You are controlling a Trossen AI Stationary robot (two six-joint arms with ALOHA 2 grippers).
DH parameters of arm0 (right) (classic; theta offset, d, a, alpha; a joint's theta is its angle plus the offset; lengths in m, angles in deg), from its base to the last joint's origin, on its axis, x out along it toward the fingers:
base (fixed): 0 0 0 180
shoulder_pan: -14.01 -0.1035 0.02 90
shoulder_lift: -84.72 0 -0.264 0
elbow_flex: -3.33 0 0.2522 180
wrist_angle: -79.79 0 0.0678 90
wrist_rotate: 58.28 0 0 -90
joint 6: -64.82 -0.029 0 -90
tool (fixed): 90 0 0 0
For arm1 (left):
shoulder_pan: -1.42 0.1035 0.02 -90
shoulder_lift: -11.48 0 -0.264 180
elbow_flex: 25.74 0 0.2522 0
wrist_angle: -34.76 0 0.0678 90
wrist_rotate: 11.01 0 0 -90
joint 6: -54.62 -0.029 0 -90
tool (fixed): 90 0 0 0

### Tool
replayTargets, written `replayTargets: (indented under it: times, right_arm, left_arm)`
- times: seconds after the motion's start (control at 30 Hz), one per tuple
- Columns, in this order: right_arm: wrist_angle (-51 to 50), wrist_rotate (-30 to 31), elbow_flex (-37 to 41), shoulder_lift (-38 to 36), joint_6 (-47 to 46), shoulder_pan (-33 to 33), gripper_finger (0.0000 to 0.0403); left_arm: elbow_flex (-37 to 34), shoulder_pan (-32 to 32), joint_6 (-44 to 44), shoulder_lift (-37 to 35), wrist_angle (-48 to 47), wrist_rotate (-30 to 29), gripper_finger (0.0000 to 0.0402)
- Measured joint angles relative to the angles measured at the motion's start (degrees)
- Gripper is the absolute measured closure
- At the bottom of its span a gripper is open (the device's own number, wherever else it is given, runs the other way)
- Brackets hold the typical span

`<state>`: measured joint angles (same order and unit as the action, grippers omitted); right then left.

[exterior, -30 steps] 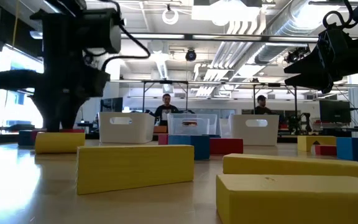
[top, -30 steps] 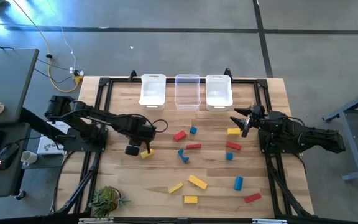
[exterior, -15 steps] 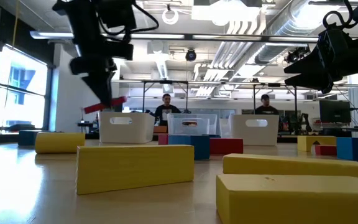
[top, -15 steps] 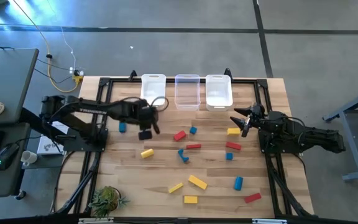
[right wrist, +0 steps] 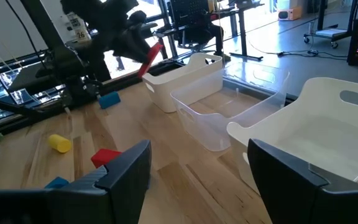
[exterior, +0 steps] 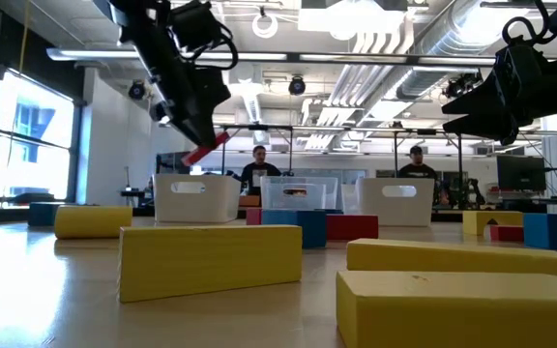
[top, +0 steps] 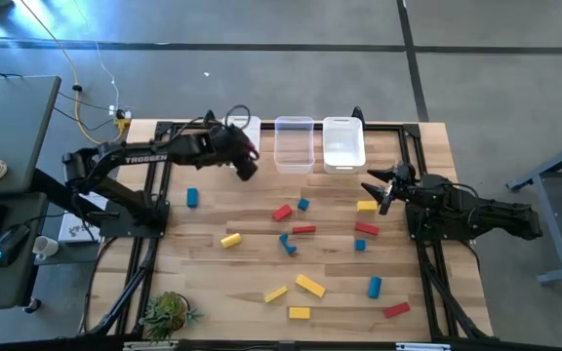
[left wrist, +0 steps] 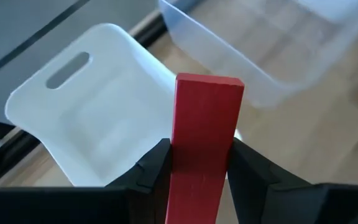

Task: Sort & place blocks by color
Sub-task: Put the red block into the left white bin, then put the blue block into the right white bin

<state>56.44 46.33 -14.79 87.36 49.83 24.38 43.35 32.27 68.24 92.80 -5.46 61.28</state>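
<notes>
One red bar (left wrist: 204, 137) clamped in left tool (left wrist: 197, 163), jutting past fingertips, above left bin (left wrist: 98, 118).

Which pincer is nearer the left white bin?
Left. The left pincer holds a red block over the left white bin; the right pincer waits, open, by the right bin.

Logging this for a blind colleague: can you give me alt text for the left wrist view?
The left gripper is shut on a red bar block, which stands upright between its dark fingers above the white bin. The clear bin sits beside it on the wooden table.
</notes>
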Motion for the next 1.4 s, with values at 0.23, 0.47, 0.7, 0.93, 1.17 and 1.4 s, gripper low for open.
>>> replayTargets:
  times: [0.23,0.47,0.7,0.93,1.17,1.4]
  right_arm:
    - [0.0,0.0,0.0,0.0,-6.8,0.0,0.0148]
    - [0.6,0.5,0.0,0.0,-14.7,0.0,0.0148]
    - [0.9,4.7,0.0,0.0,-18.4,0.0,0.0148]
    - [2.5,6.3,0.0,0.0,-22.3,0.0,0.0148]
    - [6.3,3.5,0.0,0.0,-22.5,0.0,0.0148]
    - [10.2,4.2,0.0,0.0,-24.0,0.0,0.0148]
  left_arm:
    - [0.0,7.0,2.4,0.8,2.3,2.9,0.0291]
    - [0.1,11.7,2.7,2.1,2.8,9.5,0.0281]
    - [0.1,13.2,2.0,5.0,4.2,12.2,0.0280]
    - [0.1,13.1,1.8,6.3,4.9,11.0,0.0279]
    - [0.1,13.1,-0.3,6.3,6.0,10.9,0.0265]
    - [0.1,13.1,-0.3,6.3,7.8,10.9,0.0202]
